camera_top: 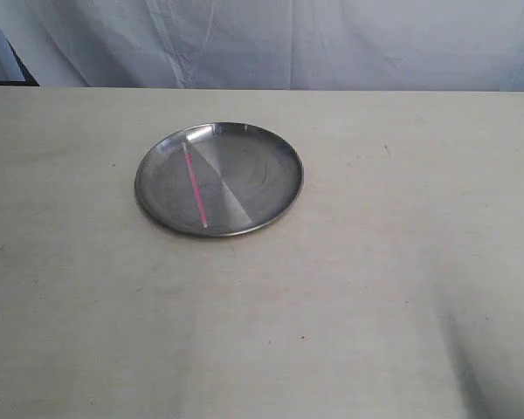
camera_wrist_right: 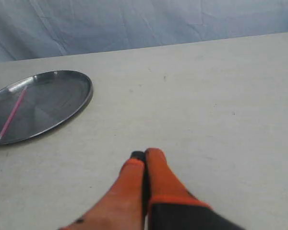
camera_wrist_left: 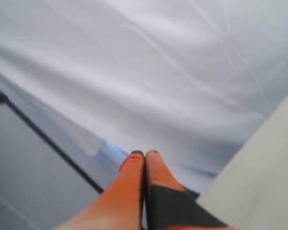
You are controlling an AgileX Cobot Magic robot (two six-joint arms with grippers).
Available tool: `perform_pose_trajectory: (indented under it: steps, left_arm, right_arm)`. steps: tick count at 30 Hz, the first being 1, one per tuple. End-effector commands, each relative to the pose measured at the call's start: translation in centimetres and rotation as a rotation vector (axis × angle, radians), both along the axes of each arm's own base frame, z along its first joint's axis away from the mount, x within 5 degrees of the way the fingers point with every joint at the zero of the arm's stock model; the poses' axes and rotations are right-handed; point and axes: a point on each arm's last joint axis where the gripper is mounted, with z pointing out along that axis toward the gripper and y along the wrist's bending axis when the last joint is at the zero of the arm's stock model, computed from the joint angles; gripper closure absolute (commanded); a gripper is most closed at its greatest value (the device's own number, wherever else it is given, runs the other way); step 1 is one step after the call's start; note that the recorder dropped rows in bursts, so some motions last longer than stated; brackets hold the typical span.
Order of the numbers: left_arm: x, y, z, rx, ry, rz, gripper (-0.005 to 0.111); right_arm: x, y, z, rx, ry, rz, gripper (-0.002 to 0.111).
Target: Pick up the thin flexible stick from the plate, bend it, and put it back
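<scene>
The shiny grey steel plate [camera_top: 244, 166] rests on the pale table, left of centre in the exterior view. A thin pink stick [camera_top: 196, 190] with a pale end lies across its left half. The right wrist view also catches the plate [camera_wrist_right: 57, 98] and the stick [camera_wrist_right: 12, 117], well away from my right gripper [camera_wrist_right: 145, 154], whose orange fingers are pressed together over bare table. My left gripper [camera_wrist_left: 145, 153] is shut too, empty, aimed at the white cloth off the table's edge. Neither gripper shows in the exterior view.
A white cloth backdrop [camera_top: 271, 44] hangs behind the table's far edge. In the left wrist view a thin black rod [camera_wrist_left: 43, 136] runs across the cloth, and the table edge [camera_wrist_left: 259, 182] shows at one side.
</scene>
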Motion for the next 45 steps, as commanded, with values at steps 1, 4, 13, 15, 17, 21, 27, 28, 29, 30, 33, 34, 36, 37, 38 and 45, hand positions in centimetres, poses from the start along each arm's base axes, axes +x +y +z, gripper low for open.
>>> perform_pose_trajectory:
  steps: [1, 4, 13, 15, 17, 21, 27, 28, 29, 30, 33, 34, 36, 37, 38, 45]
  left_arm:
    - [-1.1, -2.2, 1.7, 0.031, -0.199, -0.247, 0.107]
    - [-2.3, -3.4, 2.7, -0.078, -0.311, -0.454, 0.107]
    - [-2.6, -0.4, 4.7, -1.163, -0.326, -0.688, 0.107]
    - [-2.2, 0.7, 4.3, -1.449, -0.308, -0.678, 0.107]
    - [-1.6, 1.5, 3.9, -1.686, -0.255, -0.627, 0.107]
    - [-1.0, 1.4, 3.5, -1.852, -0.107, -0.543, 0.107]
    - [-0.3, 1.0, 5.8, -1.650, 0.016, -0.354, 0.107]
    - [0.0, 1.0, 6.7, -1.606, 0.038, -0.308, 0.107]
    - [0.4, 1.1, 7.6, -1.567, 0.062, -0.261, 0.107]
    - [0.9, 1.1, 8.7, -1.531, 0.082, -0.230, 0.107]
    - [3.2, 1.3, 11.3, -1.380, 0.172, -0.093, 0.107]
    - [4.4, 1.2, 12.0, -1.340, 0.210, -0.048, 0.107]
    - [6.8, 1.0, 12.9, -1.258, 0.289, 0.016, 0.107]
    - [8.3, 0.6, 13.2, -1.213, 0.338, 0.037, 0.107]
    - [9.8, 0.2, 13.3, -1.164, 0.392, 0.051, 0.107]
    - [19.1, -4.9, 10.4, -0.891, 0.905, 0.146, 0.107]
  right_arm:
    - [0.0, 0.0, 0.0, -0.001, -0.011, -0.003, 0.109]
    - [0.0, 0.0, 0.0, -0.001, -0.011, -0.003, 0.109]
    - [0.0, 0.0, 0.0, -0.001, -0.011, -0.003, 0.109]
    - [0.0, 0.0, 0.0, -0.001, -0.011, -0.003, 0.109]
    - [0.0, 0.0, 0.0, -0.001, -0.011, -0.003, 0.109]
    - [0.0, 0.0, 0.0, -0.001, -0.011, -0.003, 0.109]
    - [0.0, 0.0, 0.0, -0.001, -0.011, -0.003, 0.109]
    - [0.0, 0.0, 0.0, -0.001, -0.011, -0.003, 0.109]
    - [0.0, 0.0, 0.0, -0.001, -0.011, -0.003, 0.109]
    - [0.0, 0.0, 0.0, -0.001, -0.011, -0.003, 0.109]
    - [0.0, 0.0, 0.0, -0.001, -0.011, -0.003, 0.109]
    - [0.0, 0.0, 0.0, -0.001, -0.011, -0.003, 0.109]
    - [0.0, 0.0, 0.0, -0.001, -0.011, -0.003, 0.109]
    - [0.0, 0.0, 0.0, -0.001, -0.011, -0.003, 0.109]
    - [0.0, 0.0, 0.0, -0.001, -0.011, -0.003, 0.109]
    - [0.0, 0.0, 0.0, -0.001, -0.011, -0.003, 0.109]
